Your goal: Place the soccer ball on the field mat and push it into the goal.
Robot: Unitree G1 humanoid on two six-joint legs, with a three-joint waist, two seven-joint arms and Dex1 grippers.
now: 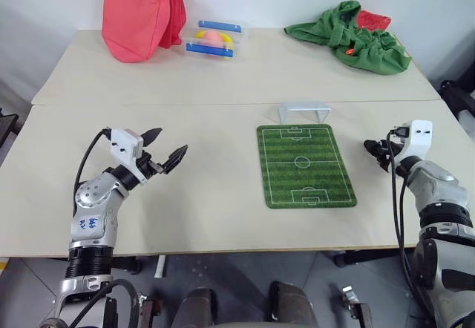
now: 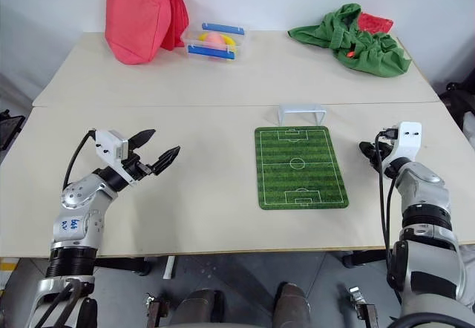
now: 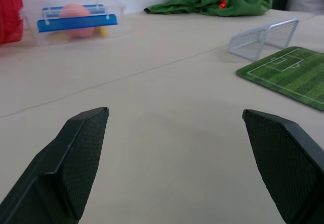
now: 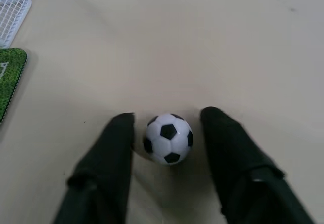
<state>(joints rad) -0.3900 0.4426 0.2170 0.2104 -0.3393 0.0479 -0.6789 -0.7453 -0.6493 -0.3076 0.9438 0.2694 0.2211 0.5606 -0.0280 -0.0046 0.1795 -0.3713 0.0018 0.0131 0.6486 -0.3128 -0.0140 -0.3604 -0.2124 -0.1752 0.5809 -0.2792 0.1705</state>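
Note:
The soccer ball point(image 4: 168, 138) rests on the bare table to the right of the field mat point(image 1: 304, 165). My right gripper point(image 4: 167, 118) is low over the table, its two black fingers point(image 4: 114, 153) open on either side of the ball. In the eye views the ball is hidden behind that gripper point(image 1: 373, 150). The green mat lies flat at the table's middle right, with the white goal point(image 1: 304, 110) standing just beyond its far end. My left gripper point(image 1: 171, 142) hovers open and empty over the table, well left of the mat.
At the back of the far table stand a red bag point(image 1: 141, 12), a clear box with blue clips point(image 1: 215, 38) and a heap of green cloth point(image 1: 352, 38). A seam point(image 1: 185, 105) runs between the two tables behind the goal.

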